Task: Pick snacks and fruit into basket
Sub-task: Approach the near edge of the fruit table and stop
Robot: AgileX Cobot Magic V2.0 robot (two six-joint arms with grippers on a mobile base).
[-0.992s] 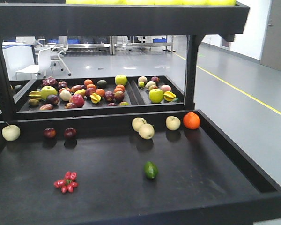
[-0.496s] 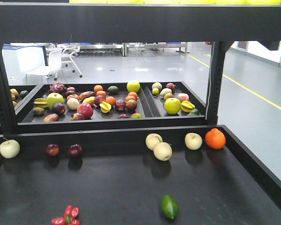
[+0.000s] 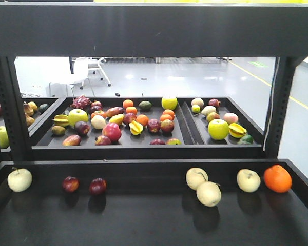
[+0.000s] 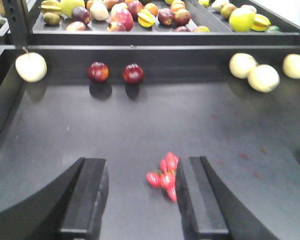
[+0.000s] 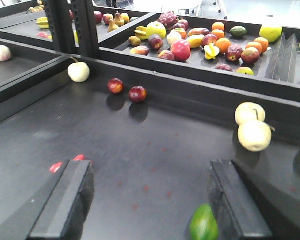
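Approach step: left tool [image 4: 141, 200] wide, empty, short of red fruit cluster [image 4: 165, 177]; right tool [image 5: 150, 205] wide too. Next: lower, close.

Near shelf [image 3: 143, 225] with a fruit row [image 3: 209, 193] along its back wall; behind it, a divided tray [image 3: 143, 152] holding heaped fruit [image 3: 112, 131].

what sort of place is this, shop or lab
Probably a mock produce stand in a lab hall, not a shop: black shelf trays of loose fruit, grey floor with a yellow line, an office chair behind.
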